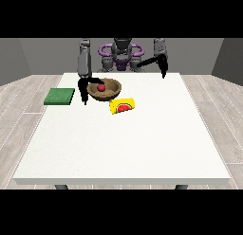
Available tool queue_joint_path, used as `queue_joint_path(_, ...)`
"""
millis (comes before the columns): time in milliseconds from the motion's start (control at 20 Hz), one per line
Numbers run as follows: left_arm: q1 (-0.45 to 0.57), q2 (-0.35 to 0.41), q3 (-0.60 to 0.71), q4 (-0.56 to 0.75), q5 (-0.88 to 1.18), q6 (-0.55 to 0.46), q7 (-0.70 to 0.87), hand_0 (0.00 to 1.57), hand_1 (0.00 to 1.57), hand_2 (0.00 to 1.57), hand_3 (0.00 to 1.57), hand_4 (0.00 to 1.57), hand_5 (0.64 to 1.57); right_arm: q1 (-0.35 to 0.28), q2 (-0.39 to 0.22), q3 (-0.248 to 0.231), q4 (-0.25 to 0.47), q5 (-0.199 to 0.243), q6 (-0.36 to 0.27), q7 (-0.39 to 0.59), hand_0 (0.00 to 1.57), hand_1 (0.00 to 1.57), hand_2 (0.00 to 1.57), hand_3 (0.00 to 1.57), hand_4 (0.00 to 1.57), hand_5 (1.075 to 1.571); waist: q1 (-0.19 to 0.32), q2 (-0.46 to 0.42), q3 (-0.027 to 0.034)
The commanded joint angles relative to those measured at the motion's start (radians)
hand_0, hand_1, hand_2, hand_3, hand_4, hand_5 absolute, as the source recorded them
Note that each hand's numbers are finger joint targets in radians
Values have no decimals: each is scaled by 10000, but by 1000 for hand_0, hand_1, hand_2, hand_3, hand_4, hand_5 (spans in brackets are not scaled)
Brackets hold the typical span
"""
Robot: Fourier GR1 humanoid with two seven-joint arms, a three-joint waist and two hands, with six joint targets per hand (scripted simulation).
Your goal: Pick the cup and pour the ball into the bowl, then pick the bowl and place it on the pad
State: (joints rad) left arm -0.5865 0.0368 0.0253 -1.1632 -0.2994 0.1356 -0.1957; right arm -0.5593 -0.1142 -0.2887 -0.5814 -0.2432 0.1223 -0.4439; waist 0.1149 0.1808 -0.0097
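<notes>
Item: brown wooden bowl (110, 91), upper centre, small red ball (101, 87) inside; yellow cup (122, 106) on its side just below. Black hand at view's left (85, 88) at the rim — finger closure: cannot tell. Green square pad (60, 96) left. Advice — keep bowl level during carry.

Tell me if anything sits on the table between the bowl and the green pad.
Nothing visible does. Only the hand at the view's left hangs beside the bowl on the side facing the pad. The cup lies on its side on the bowl's other side, out of that path.
</notes>
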Motion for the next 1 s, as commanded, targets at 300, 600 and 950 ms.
queue_joint_path(300, 356, 392, 62, -449, 241, -520, -72, 0, 0, 0, 0, 0, 1566, 20, 141, 38, 1084, 22, -1003, 1352, 635, 635, 300, 0, 558, 1571, 333, -35, 98)
queue_joint_path(600, -5, 303, 302, -133, 389, -387, 84, 0, 0, 0, 0, 0, 1569, -228, -207, 687, 963, 1003, -2378, 2168, 1571, 1571, 1571, 1571, 1042, 1549, 149, -134, 87)
queue_joint_path(950, 735, 1230, 1357, 753, 1123, -909, -596, 0, 0, 0, 0, 0, 1570, -712, 141, 1274, 298, 1507, -3502, 3348, 1571, 1571, 1571, 1571, 1020, 1552, -449, -842, 92)
